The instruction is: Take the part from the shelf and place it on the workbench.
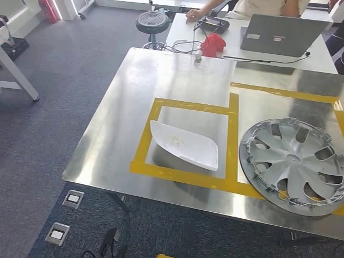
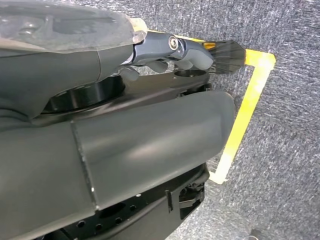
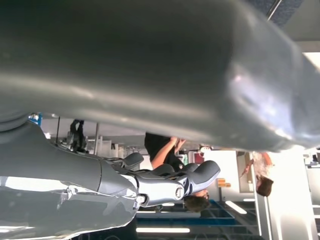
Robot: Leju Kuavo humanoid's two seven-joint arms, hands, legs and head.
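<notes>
White part [image 1: 184,144] lies on the workbench [image 1: 121,118]; wrist views show each empty robot hand [image 2: 177,52] [image 3: 170,182].

From where I stand, no writing can be made out anywhere but on the laptop's lid. The open dark grey laptop [image 1: 280,33] on the white desk carries two small pale stickers on its lid, one reading "Lenovo", the other too small to read. The white curved plastic part [image 1: 184,144] on the steel workbench bears a faint yellowish mark, not legible.
</notes>
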